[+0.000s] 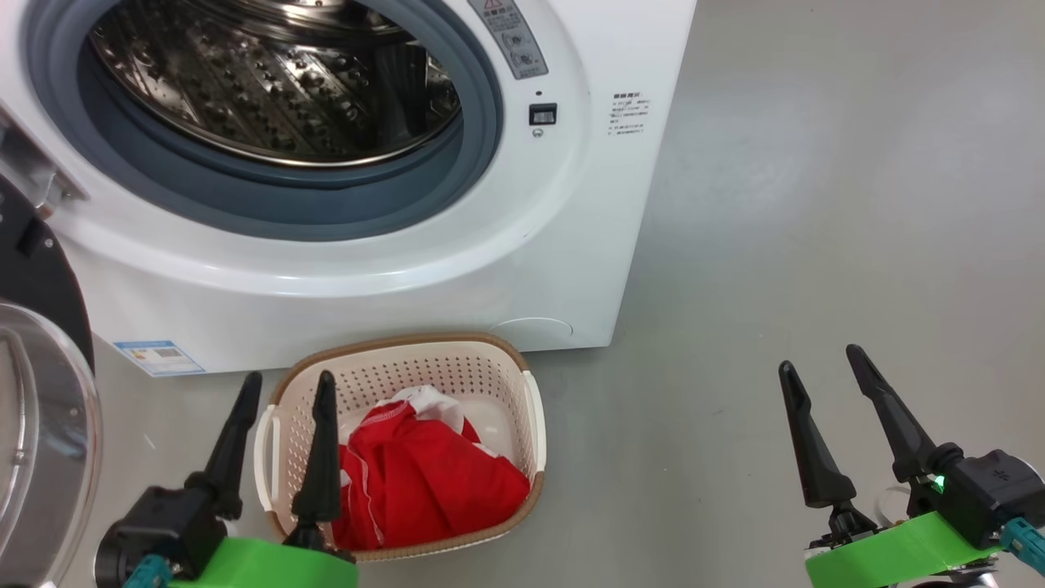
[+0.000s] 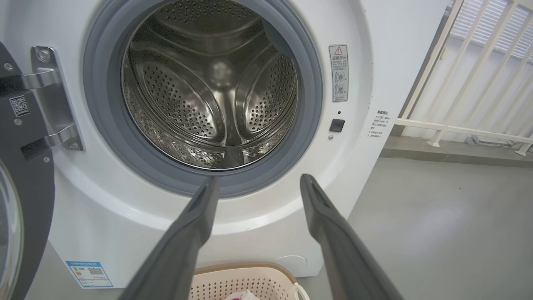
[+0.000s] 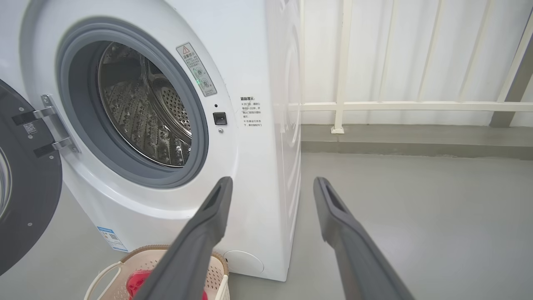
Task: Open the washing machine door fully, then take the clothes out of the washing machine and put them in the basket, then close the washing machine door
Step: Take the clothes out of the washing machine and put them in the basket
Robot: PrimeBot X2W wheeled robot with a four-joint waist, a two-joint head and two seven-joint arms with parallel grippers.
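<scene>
Head view first: looking down on the washing machine (image 1: 367, 278) at 12 o'clock, with the drum (image 1: 277, 82) gaping and showing bare steel. Finding the clothes (image 1: 424, 474) bundled inside the basket (image 1: 441, 371), sitting on the floor (image 1: 816, 204) just before the machine, at 6 o'clock from the opening. Judging the unloading done and only the closing remaining.

Noting the left claw (image 1: 289, 380) hovering at 7 o'clock of the picture, fingers spread wide apart and gripping nothing, tips showing against the basket's left rim. Noting the right claw (image 1: 820, 359) at 4 o'clock, likewise spread apart and empty, over bare floor, well apart from machine and basket.

Weighing the deciding relation: spotting the washing machine door (image 1: 45, 408) swung out at 9 o'clock from the left claw, near it, hanging from the hinge (image 2: 50, 104) at the opening's 9 o'clock edge, inner face and glass dome facing the claw. Reckoning the left arm much nearer than the right. Expecting to be reaching round behind the door's outer face and sweeping it toward 1 o'clock, onto the opening. Not managing to judge the basket's clearance from that arc.
</scene>
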